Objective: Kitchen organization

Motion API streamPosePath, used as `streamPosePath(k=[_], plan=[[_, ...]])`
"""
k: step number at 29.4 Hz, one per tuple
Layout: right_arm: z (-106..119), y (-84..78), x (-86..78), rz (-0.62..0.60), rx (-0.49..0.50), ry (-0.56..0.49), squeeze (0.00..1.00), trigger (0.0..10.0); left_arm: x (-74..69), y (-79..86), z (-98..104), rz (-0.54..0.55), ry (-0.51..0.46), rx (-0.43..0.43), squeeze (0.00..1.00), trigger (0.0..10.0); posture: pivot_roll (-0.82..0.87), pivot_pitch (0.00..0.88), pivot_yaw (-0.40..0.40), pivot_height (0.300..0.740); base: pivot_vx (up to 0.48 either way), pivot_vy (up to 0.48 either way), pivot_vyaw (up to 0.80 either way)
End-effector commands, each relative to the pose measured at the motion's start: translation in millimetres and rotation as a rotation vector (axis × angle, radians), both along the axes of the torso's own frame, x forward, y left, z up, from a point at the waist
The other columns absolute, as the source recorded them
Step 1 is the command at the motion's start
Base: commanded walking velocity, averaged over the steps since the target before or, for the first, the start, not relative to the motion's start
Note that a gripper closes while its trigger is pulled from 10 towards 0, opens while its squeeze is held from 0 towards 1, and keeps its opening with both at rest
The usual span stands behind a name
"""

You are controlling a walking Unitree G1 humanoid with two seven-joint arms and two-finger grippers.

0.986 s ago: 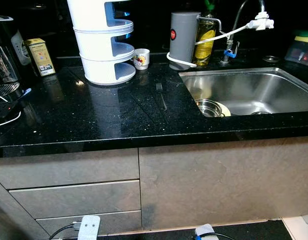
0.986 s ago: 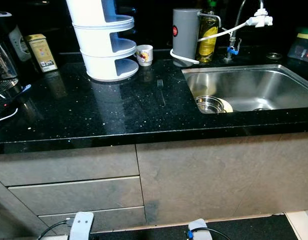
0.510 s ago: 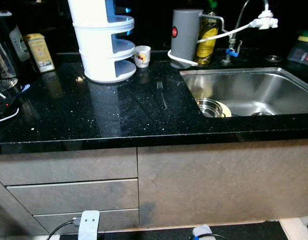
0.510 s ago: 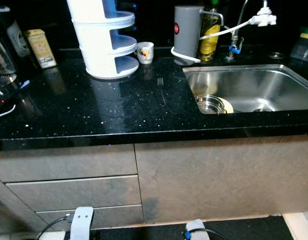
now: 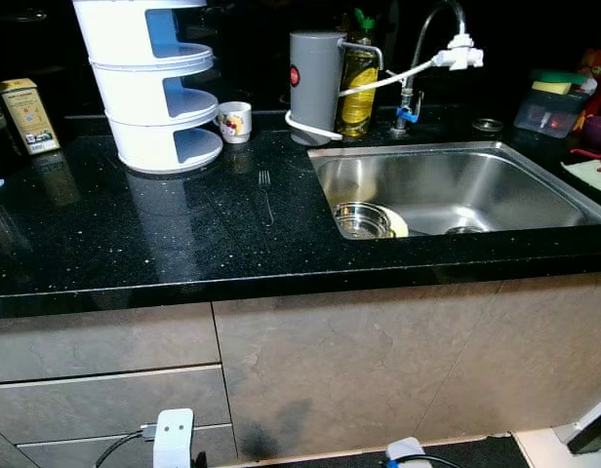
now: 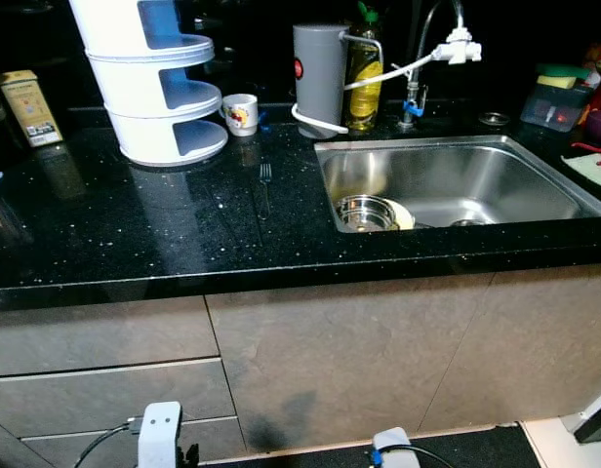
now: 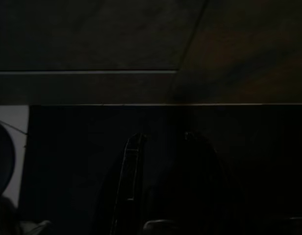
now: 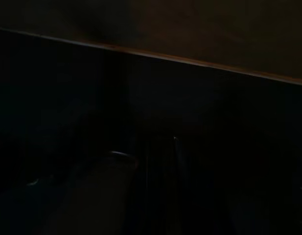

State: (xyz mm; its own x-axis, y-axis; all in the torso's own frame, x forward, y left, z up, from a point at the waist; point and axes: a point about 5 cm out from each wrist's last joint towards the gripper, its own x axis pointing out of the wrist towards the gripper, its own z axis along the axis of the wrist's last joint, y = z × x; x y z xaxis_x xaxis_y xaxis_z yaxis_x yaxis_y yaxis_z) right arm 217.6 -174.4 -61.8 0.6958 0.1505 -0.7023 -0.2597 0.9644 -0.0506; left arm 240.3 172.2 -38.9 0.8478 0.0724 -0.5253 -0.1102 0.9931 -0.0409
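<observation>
black counter point(image 5: 115, 234) up ahead of both grippers, fork point(image 5: 265, 191) lying on it left of the sink point(image 5: 447, 156), steel bowl point(image 5: 361, 218) in there, left gripper point(image 7: 161, 147) and right gripper point(image 8: 146, 156) hanging low in shadow, can't tell if either's open

Head views dim but sharp, glare on the countertop point(image 5: 135, 224); wrist views nearly black.

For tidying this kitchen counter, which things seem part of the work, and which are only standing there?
Likely part of the work:
fork loose on the counter
mug
steel bowl in the sink
white tiered rack

Only standing there:
grey canister
oil bottle
yellow box
faucet
</observation>
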Motion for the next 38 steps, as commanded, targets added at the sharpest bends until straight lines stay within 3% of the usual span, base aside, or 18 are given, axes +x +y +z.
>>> streamPosePath(k=[1,21,24,34,38], plan=[[-4,-0.6,-5.7,0.009,-0.010,0.022,0.00,10.0,-9.0,2.8,-7,-0.006,0.033,0.019,0.00,10.0,-0.01,0.150,-0.026,0.740,0.000,0.000,0.00],[-2,1.1,-1.7,-0.028,0.006,0.005,0.00,10.0,-3.8,2.4,-3,-0.052,0.021,0.023,0.00,10.0,-0.02,0.128,0.000,0.740,0.000,-0.470,0.00],[-1,1.5,-0.8,-0.025,0.005,0.001,0.00,10.0,-0.5,10.2,1,0.000,-0.008,0.054,0.00,10.0,-0.02,0.119,-0.003,0.740,0.000,0.160,0.00],[0,5.0,1.7,-0.013,0.006,-0.001,0.00,10.0,-7.0,14.4,-1,0.008,-0.025,0.056,0.00,10.0,0.00,0.111,-0.011,0.740,0.000,0.448,0.00],[0,8.2,1.8,-0.004,0.010,0.000,0.00,10.0,-7.0,14.5,1,-0.013,-0.042,0.073,0.00,10.0,0.00,0.111,-0.012,0.740,0.000,0.000,0.00]])
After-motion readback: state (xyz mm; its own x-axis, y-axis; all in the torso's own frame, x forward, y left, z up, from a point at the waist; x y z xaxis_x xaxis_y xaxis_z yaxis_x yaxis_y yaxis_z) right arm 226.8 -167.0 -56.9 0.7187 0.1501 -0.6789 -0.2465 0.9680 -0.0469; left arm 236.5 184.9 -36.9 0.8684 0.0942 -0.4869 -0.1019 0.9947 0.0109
